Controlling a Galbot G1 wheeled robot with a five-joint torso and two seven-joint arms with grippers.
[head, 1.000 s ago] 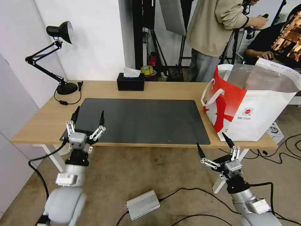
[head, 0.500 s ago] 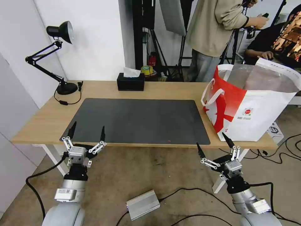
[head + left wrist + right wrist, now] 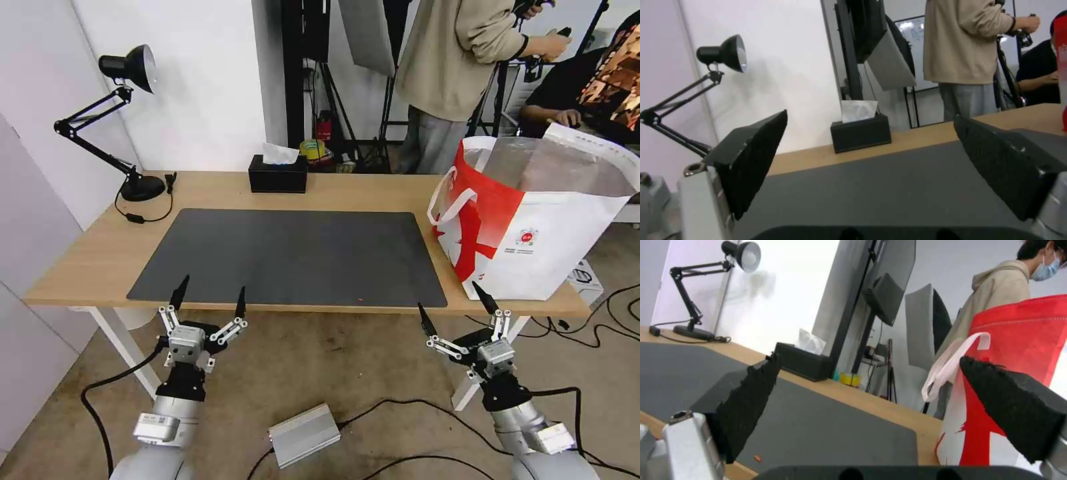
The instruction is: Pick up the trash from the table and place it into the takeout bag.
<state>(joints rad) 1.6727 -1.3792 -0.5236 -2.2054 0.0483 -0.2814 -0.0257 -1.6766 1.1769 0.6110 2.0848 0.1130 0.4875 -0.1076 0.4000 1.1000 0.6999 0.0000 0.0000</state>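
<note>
The table [image 3: 93,250] carries a dark grey mat [image 3: 293,253] with a tiny red speck [image 3: 360,299] near its front edge. No trash is in view. The red-and-white takeout bag [image 3: 533,233] stands open on the table's right end, its foil lining showing; the right wrist view has the bag [image 3: 1022,350] close by. My left gripper [image 3: 212,293] hangs open and empty at the table's front edge, above the table top, left of centre. My right gripper [image 3: 450,303] is open and empty at the front edge, above the table top, near the bag's corner.
A black tissue box [image 3: 278,175] sits at the table's back middle, a black desk lamp [image 3: 127,127] at the back left. A silver box [image 3: 304,435] and cables lie on the floor under me. People stand behind the table.
My left gripper has dropped from above the mat's front left corner to the table's front edge, still above the table top, and drifted right, staying open. The right arm has not moved.
</note>
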